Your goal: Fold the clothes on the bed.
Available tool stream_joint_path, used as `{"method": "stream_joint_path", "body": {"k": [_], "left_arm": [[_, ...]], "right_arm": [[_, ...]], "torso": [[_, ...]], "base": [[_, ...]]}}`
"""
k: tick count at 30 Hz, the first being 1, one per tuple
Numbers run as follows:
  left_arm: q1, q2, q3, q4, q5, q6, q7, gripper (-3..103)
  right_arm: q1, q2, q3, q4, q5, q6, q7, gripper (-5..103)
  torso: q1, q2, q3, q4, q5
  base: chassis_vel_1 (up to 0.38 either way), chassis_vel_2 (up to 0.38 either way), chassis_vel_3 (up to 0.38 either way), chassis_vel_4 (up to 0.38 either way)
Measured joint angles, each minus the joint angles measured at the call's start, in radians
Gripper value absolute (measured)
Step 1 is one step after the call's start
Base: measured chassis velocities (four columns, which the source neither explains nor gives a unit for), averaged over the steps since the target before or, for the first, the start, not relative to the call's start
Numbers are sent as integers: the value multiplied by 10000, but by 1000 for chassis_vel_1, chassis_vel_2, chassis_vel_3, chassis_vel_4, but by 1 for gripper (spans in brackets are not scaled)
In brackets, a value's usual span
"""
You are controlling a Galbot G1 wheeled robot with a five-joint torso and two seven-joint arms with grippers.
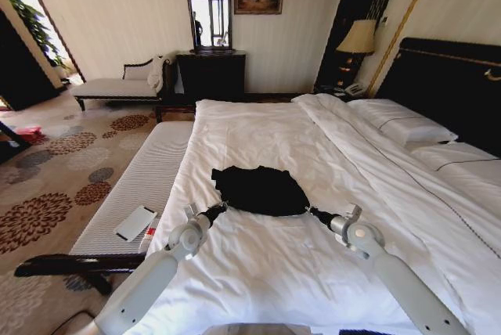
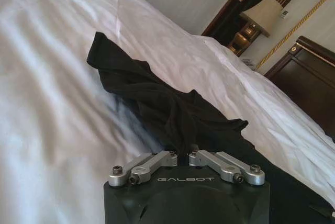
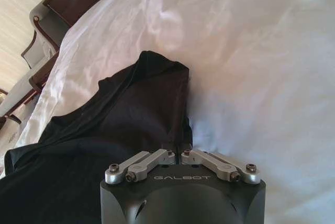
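Note:
The clothes (image 1: 261, 190) are one black T-shirt loosely spread out on the white duvet of the bed (image 1: 258, 280), a little before its middle. My left gripper (image 1: 220, 209) is at the shirt's near left corner, my right gripper (image 1: 310, 210) at its near right corner. In the left wrist view the left gripper (image 2: 179, 152) has its fingers drawn together on the black fabric (image 2: 157, 103). The right wrist view shows the right gripper (image 3: 178, 147) pinched shut on the shirt's edge (image 3: 125, 119) in the same way. No lettering shows on the crumpled fabric.
A narrow padded bench (image 1: 145, 178) runs along the bed's left side, with a flat white object (image 1: 135, 223) on it. Pillows (image 1: 407, 127) and the dark headboard (image 1: 450, 84) lie to the right. A chaise (image 1: 117, 86), dark dresser (image 1: 211, 75) and lamp (image 1: 358, 37) stand beyond.

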Motion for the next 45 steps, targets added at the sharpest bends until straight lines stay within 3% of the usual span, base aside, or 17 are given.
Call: {"method": "stream_joint_path", "body": {"k": [5,7,9,11,26,32,34,39,45], "left_arm": [[829,470,-488,-1434,93,-19,-148,4],[829,470,-488,-1434,93,-19,-148,4],[2097,909,-1302,-2589,346,-79,-164,4],[2677,1006,-1536,-2965,521,-103,-147,4],[6396,634,-3273,-4928,2074,-356,290,4],[7661,470,-3675,-5440,2815,-486,387,4],[8476,300,-3852,-5622,3298,-629,460,4],[9444,69,-4015,-5850,4013,-991,607,4],[9981,-218,-4010,-5827,4811,-1474,749,4]], "right_arm": [[-877,-299,567,1198,-236,77,-7,1],[-877,-299,567,1198,-236,77,-7,1],[-1890,-446,1036,2605,-262,66,-1,1],[-2540,-330,1496,3213,-366,57,-28,1],[-5793,722,3510,4869,-2010,472,-967,1],[-6651,1095,3664,5243,-3042,736,-1369,1],[-7172,1374,3560,5433,-4181,1096,-1737,1],[-7784,2048,3159,5662,-5294,1505,-2034,1],[-8132,2622,2907,5757,-5727,1700,-2077,1]], "torso": [[0,0,-1,-6,-2],[0,0,-1,-6,-2],[-1,0,-1,6,1],[0,1,-1,-3,-4],[-2,2,-1,0,0],[-2,3,0,0,-1],[-2,2,0,2,-1],[-1,3,-1,-1,0],[-1,1,0,0,-1]], "base": [[0,0,0,0],[0,0,0,0],[0,0,0,0],[0,0,0,0],[0,0,0,0],[0,0,0,0],[0,0,0,0],[0,0,0,0],[0,0,0,0]]}}
